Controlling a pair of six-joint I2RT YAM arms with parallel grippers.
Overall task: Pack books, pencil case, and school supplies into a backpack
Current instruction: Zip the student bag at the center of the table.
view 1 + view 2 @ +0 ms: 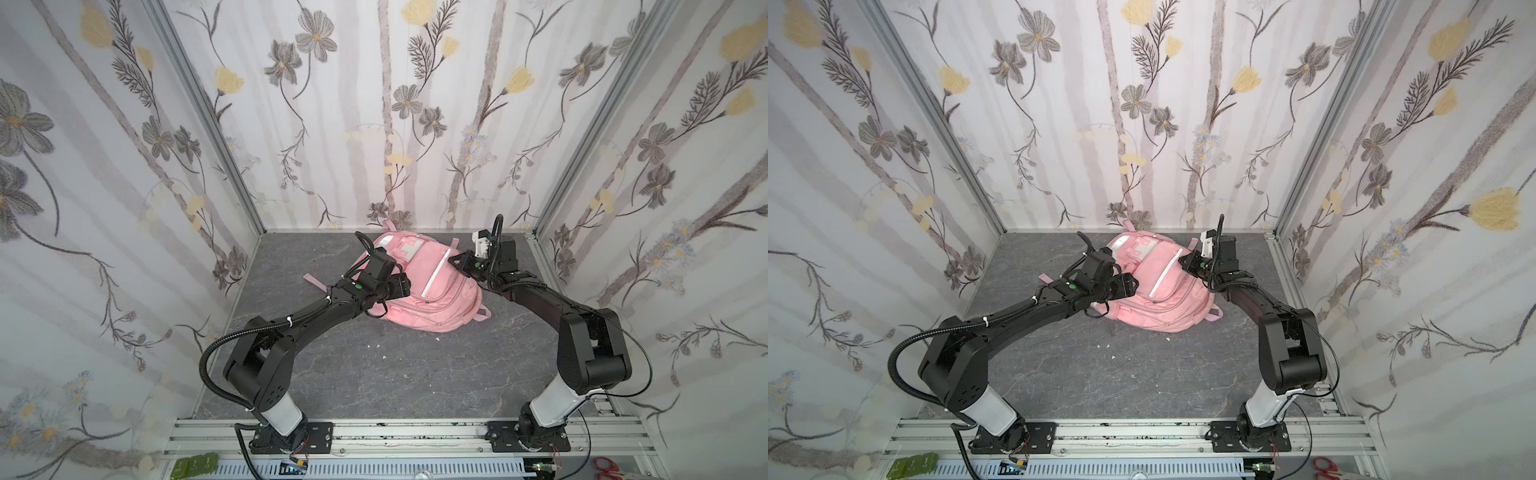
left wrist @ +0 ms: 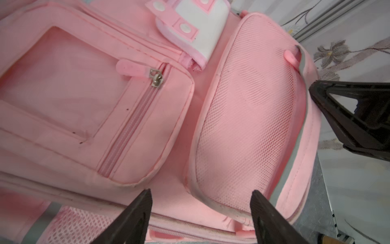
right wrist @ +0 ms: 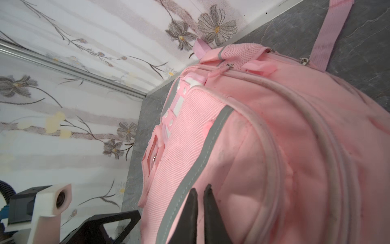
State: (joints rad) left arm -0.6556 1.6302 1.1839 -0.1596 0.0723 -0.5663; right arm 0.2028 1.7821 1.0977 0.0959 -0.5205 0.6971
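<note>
- backpack [image 3: 274, 147] fills most of the shot, lying on the grey floor [image 3: 358, 42]
- right gripper [image 3: 200, 188] jaws nearly together, tips on the pink fabric beside a grey strip [image 3: 202, 158]
- flowery wall [image 3: 63, 105] behind

No writing is coming through in any view. The backpack [image 1: 436, 291] is showing a white patch [image 2: 207, 27] with only pink squares and pale dots on it, no letters. The metal zipper slider [image 2: 156, 78] is giving no brand mark that can be read.
</note>
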